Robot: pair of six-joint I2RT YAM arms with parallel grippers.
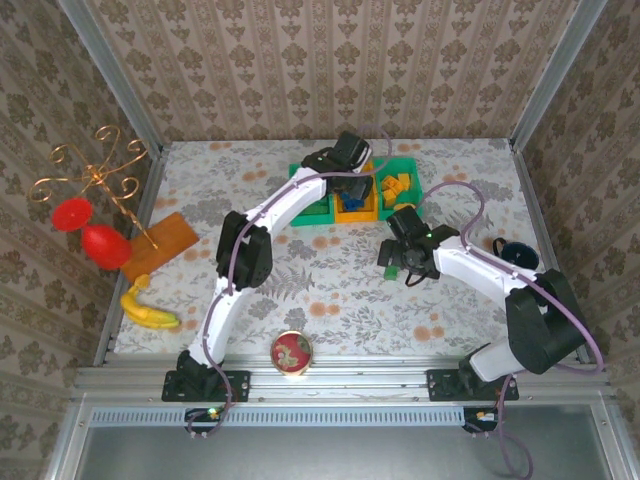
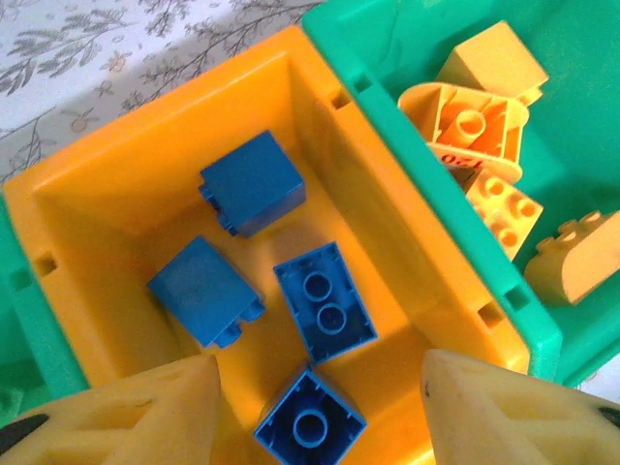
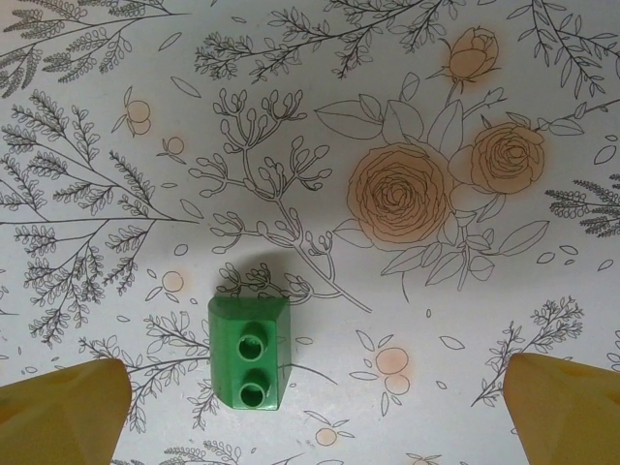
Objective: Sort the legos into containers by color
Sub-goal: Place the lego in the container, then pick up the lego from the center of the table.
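- The left arm point(image 1: 270, 212) stretches far across the table, its wrist tipped down over the orange bin point(image 1: 356, 207), the middle bin of a row of three.
- The left gripper point(image 2: 320, 417) hangs above the orange bin's walls, its jaws partly spread and holding nothing. A blue brick point(image 2: 310, 424) lies below the fingers on the bin floor, with a gap on each side.
- Three other blue bricks point(image 2: 252, 182) lie deeper in the orange bin, apart from the walls.
- One left finger point(image 2: 504, 407) stands close to the rim where the orange bin meets the green bin point(image 2: 387, 39), which holds orange-yellow bricks point(image 2: 475, 126).
- The right arm point(image 1: 480, 270) is folded at the elbow, its wrist pointing down, nearer the arm bases than the orange bin is.
- The right gripper point(image 3: 315, 412) is spread wide and grips nothing.
- A green brick point(image 3: 249, 363) lies studs up on the flowered tablecloth point(image 3: 407, 194) between its fingers, touching neither, with open cloth all round.
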